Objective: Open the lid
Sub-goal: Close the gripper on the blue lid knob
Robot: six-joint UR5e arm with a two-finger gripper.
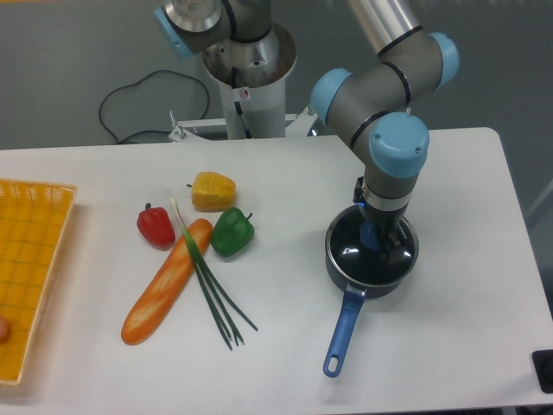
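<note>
Three peppers sit on the white table [449, 346], but first, at the far left edge, there is a yellow basket [30, 277]. Next comes the red pepper [155, 225]. Just below it lies a long orange loaf of bread [167, 282], tilted, with its top end up between the red pepper and the green pepper [232, 231]. Thin green onions [212, 290] lie across the bread's top end and run down to the right. The yellow pepper [212, 190] sits above the green one, very close to it.

Behind the table stands the robot's round base [251, 78], with a black cable [130, 108] looping on the floor beside it.

Further right is the dark pot [346, 275] with its long blue handle [343, 332] pointing down toward the front of the table. The lid [350, 251] is on top of the pot, flat and closed. The arm [393, 147] comes straight down over it. The claw [381, 240] is down at the blue knob in the middle of the lid. The arm hides most of it, so I cannot tell if the claw is pinching the knob or spread apart.
</note>
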